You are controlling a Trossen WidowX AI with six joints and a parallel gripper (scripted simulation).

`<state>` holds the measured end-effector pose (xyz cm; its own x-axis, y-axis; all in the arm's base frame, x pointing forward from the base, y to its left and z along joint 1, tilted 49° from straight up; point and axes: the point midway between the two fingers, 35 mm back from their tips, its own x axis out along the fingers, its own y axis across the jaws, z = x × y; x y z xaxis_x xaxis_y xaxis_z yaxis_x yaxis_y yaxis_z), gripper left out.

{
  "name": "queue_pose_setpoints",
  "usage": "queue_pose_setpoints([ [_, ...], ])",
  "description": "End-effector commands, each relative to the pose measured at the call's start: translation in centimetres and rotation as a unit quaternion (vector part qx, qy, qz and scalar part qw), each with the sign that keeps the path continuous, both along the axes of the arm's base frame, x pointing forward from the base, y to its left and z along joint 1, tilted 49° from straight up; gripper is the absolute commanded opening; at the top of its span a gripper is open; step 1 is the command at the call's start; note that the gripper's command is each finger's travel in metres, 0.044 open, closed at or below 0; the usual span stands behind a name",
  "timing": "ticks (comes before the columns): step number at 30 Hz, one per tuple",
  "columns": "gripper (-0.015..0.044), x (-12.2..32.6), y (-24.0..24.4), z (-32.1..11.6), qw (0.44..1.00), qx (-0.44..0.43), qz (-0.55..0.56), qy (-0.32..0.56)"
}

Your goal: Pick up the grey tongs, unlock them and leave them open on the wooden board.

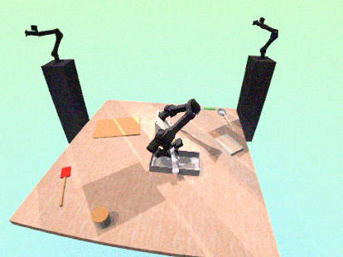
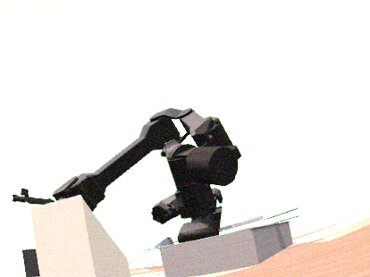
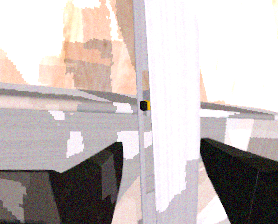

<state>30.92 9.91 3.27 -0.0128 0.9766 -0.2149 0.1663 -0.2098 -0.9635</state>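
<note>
Near the middle of the desk (image 1: 232, 214), the roasting tin (image 1: 195, 166) carries the grey tongs (image 3: 170, 125) across its rims, and the hand (image 3: 160, 172) straddles them, fingers closing but apparently not yet clenched, for pickup.

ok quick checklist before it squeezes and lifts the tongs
1. Grey metal tongs lying across the grey roasting tin: ok.
2. End effector down at the tin, straddling the tongs: ok.
3. Fingers either side, gap remaining: ok.
4. Firm grip on the tongs: not ok, the end effector is only starting to close.
5. Tips pointing down for unlocking: not ok, tongs lie flat.
6. Orange wooden board free of objects: ok.
</note>
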Motion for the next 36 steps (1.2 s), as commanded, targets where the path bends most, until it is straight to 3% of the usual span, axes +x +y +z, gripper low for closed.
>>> queue_pose_setpoints([
  [1,0.0155,0.0,-0.1,0.0,1.000,0.000,-0.001,0.000],
  [4,0.0076,0.0,-0.1,0.0,1.000,0.000,-0.001,0.000],
  [12,0.0023,0.0,-0.1,0.0,1.000,0.000,-0.001,0.000],
  [19,-0.0150,0.0,-0.7,0.4,1.000,-0.003,-0.004,0.001],
  [26,-0.0150,-0.6,-5.7,4.9,1.000,-0.011,-0.019,0.012],
  [36,-0.0150,-0.6,-5.9,5.1,1.000,-0.011,-0.020,0.013],
])
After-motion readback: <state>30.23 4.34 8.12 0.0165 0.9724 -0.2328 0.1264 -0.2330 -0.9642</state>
